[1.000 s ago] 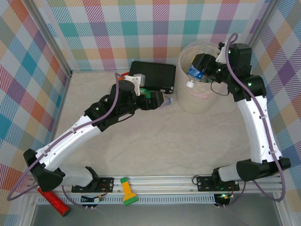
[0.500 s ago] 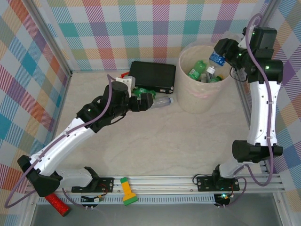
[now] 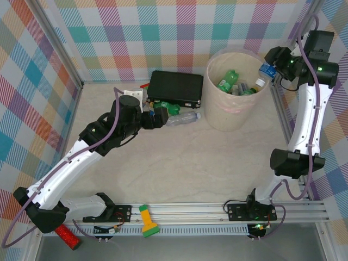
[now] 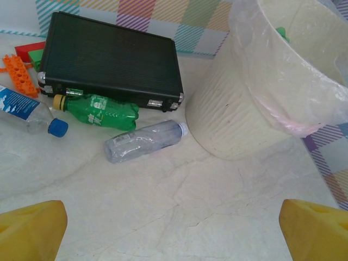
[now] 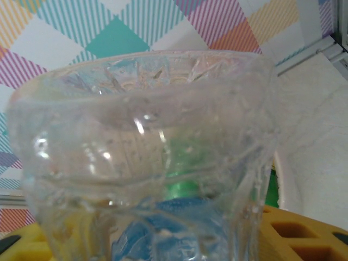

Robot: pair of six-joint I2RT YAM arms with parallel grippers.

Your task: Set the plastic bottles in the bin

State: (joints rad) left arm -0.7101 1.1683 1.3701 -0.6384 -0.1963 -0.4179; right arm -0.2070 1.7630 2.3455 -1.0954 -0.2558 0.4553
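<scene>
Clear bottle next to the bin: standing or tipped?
Tipped: the clear bottle lies flat on the table, cap end toward the bin.

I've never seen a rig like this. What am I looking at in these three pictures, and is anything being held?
Two robot arms are bolted at the near edge of a table. Each ends in two-finger jaws. The wide picture comes from a fixed camera above and behind them, with the left arm on the left and the right arm on the right. The other two pictures come from a small camera on each wrist.

On the table stand a beige bin, which already has bottles in it, and a black case. By the case lie a green bottle, a clear bottle and a blue-capped bottle.

The left jaws are open and empty, facing those bottles. The right jaws grip the held bottle, clear with a blue label, raised near the bin's right rim.
</scene>
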